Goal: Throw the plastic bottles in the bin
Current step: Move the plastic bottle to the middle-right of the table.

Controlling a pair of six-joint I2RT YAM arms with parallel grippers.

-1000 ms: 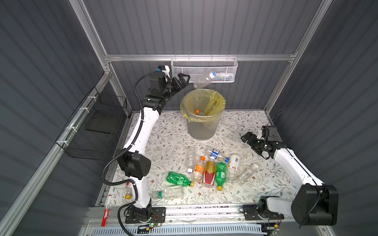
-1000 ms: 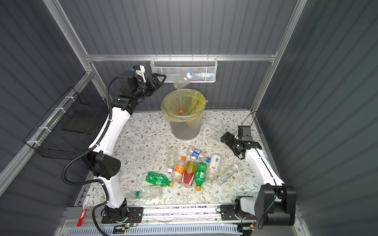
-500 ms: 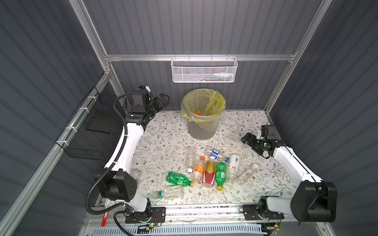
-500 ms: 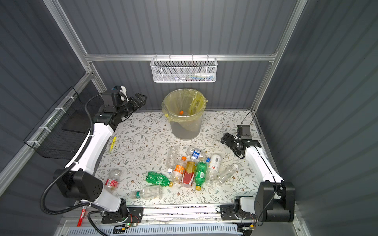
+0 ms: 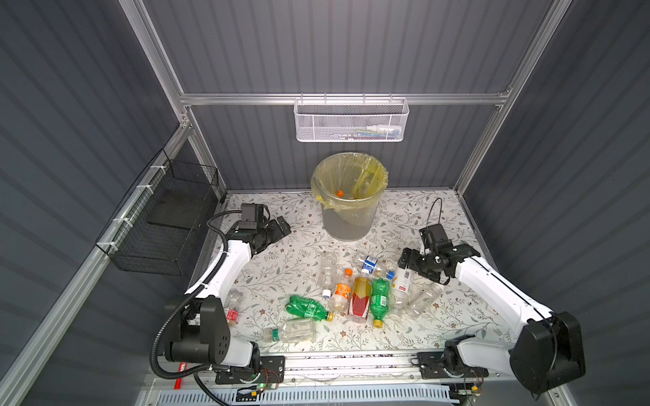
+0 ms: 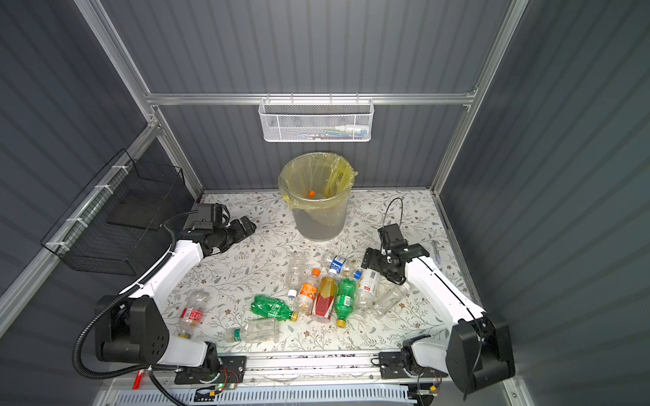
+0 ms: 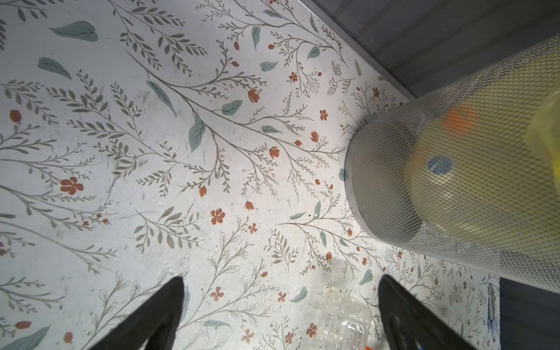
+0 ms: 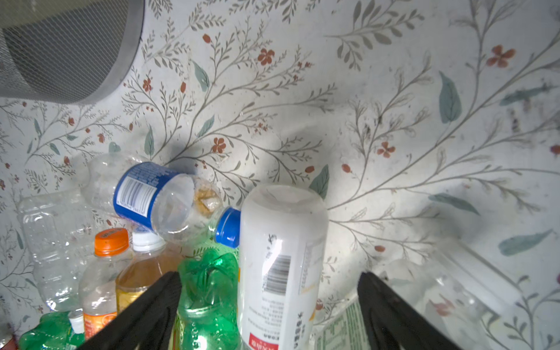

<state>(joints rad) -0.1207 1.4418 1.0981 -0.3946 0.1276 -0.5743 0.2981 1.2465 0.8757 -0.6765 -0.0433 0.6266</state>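
Roughly a dozen plastic bottles [image 5: 358, 291] lay heaped mid-table on the floral mat [image 5: 281, 267], most of them touching, near the bin [image 5: 346, 225], which stood by the back wall with an orange cap [image 5: 339, 193] showing inside its yellowish bag. I saw one red-labelled clear bottle [image 6: 191, 314] well apart from the heap, beside the left arm's base. A white mesh basket [image 5: 351, 123] hung above the bin and a black wire basket [image 5: 158, 228] hung on the side wall. My left gripper [image 5: 281, 226] hung spread wide and empty over bare mat beside the bin. My right gripper [image 8: 269, 275] was spread wide too, gripping nothing, with the white bottle [image 8: 281, 260] showing between its fingers. That bottle bore a barcode and a red band with print too small to read. The blue-labelled bottle [image 8: 151, 197] showed only a barcode, and its cap touched the white one.
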